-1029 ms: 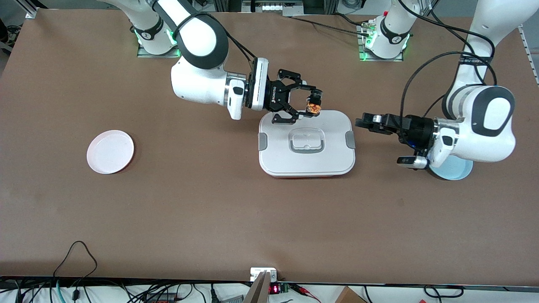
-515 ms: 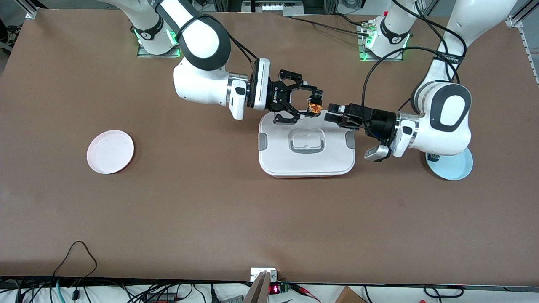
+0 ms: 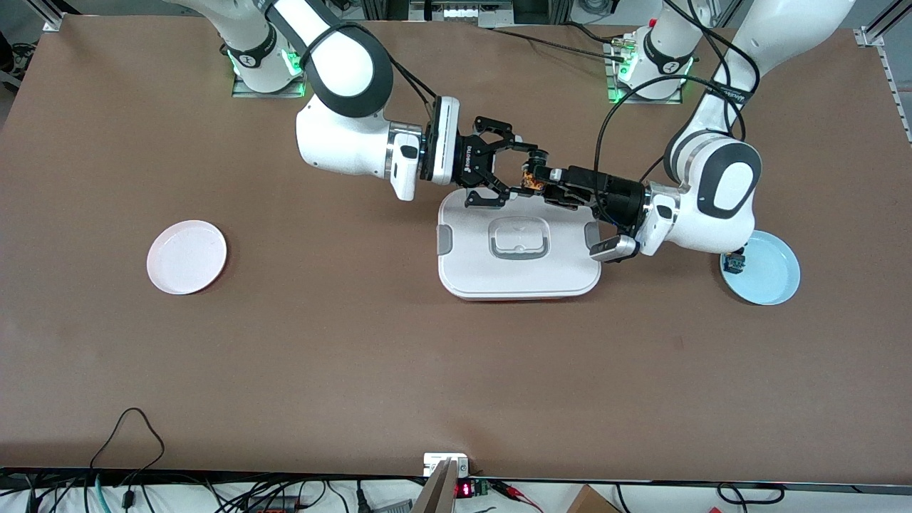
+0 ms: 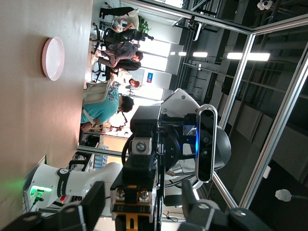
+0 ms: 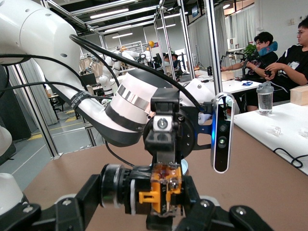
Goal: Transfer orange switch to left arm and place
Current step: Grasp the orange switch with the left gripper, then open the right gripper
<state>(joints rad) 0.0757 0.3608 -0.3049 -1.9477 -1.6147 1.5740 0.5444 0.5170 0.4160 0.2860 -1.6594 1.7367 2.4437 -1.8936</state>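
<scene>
So the orange switch (image 3: 530,183) is a tiny black blocky part with a bright orange middle, and up close in the right wrist view (image 5: 162,191) you can see an orange plastic frame with little metal bits packed between black housings. It's up in the air, pinched between the fingertips of the right gripper (image 3: 529,174), which is clenched on it over the edge of the white lidded box (image 3: 519,242) that lies toward the robots' bases. The right arm (image 3: 342,135) comes in with its forearm lying roughly level and its wrist pointed toward the left arm's end of the table. The left arm (image 3: 702,206) mirrors it, elbow bent and forearm roughly level, wrist aimed back at the right gripper, so the two meet nose to nose over the box. The left gripper (image 3: 547,179) has its fingers right up at the switch, on either side of it; whether they're actually pressing on it I can't tell. In the left wrist view the orange piece (image 4: 131,225) sits just in front of that gripper, between its dark fingers (image 4: 89,207). Well away from both grippers, a pink plate (image 3: 187,256) sits toward the right arm's end of the table, and a light blue plate (image 3: 768,274) with a small dark teal switch (image 3: 734,265) on it sits below the left arm's elbow.
</scene>
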